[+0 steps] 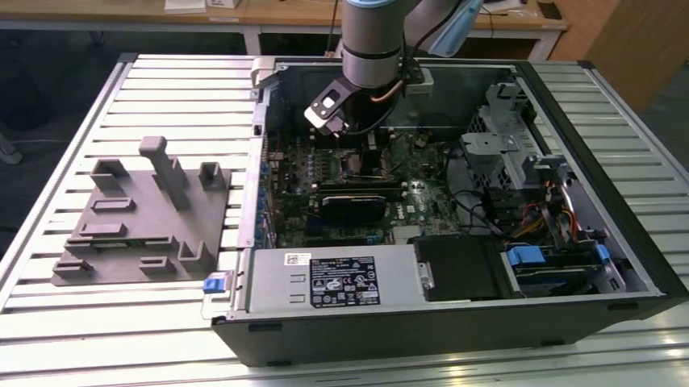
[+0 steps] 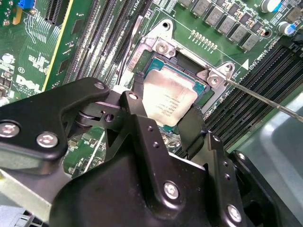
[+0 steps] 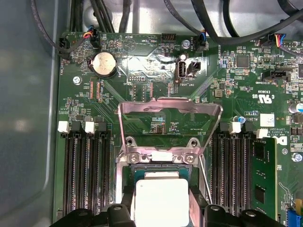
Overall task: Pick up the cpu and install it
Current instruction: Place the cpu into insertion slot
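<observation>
**A:** Exterior view first. How much room is there?

**B:** The gripper (image 1: 342, 129) is down inside the open case (image 1: 431, 343). The far wall is at its twelve o'clock, a black block (image 1: 350, 205) at six, and the grey fixture (image 1: 119, 234) well apart at nine.

**A:** Second wrist view?

**B:** The cpu (image 2: 168, 99) lies between the fingers (image 2: 191, 127), over the socket (image 2: 156, 64). The jaws seem pinched on two opposite edges. A thin lever (image 2: 265, 97) stands apart.

**A:** First wrist view?

**B:** The load plate (image 3: 170, 111) is swung up, and memory slots (image 3: 85, 175) flank the socket.
</observation>
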`<state>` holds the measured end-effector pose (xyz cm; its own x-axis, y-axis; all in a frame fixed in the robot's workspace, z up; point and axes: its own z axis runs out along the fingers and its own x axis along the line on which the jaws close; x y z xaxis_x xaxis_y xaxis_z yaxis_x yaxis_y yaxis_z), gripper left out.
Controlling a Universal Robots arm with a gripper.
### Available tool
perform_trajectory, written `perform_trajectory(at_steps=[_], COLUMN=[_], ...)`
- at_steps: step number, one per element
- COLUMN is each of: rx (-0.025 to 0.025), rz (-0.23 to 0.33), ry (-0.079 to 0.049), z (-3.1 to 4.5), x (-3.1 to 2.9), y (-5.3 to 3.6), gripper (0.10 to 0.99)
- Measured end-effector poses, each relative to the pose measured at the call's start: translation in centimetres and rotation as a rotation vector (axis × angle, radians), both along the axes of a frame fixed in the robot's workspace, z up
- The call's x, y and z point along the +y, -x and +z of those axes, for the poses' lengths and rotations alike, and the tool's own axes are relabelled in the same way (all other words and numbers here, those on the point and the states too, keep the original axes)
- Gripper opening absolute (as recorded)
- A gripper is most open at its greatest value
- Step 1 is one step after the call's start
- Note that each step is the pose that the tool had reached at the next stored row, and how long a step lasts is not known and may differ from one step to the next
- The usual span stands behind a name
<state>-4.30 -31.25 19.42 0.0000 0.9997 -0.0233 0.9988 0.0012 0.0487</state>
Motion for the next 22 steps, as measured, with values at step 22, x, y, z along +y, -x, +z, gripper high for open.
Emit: perform_trajectory(at_steps=[22], rx=[0.0001], rz=[-0.037], ry=[0.000], z=[0.10], x=[0.00], y=[-0.08], gripper=[0.537])
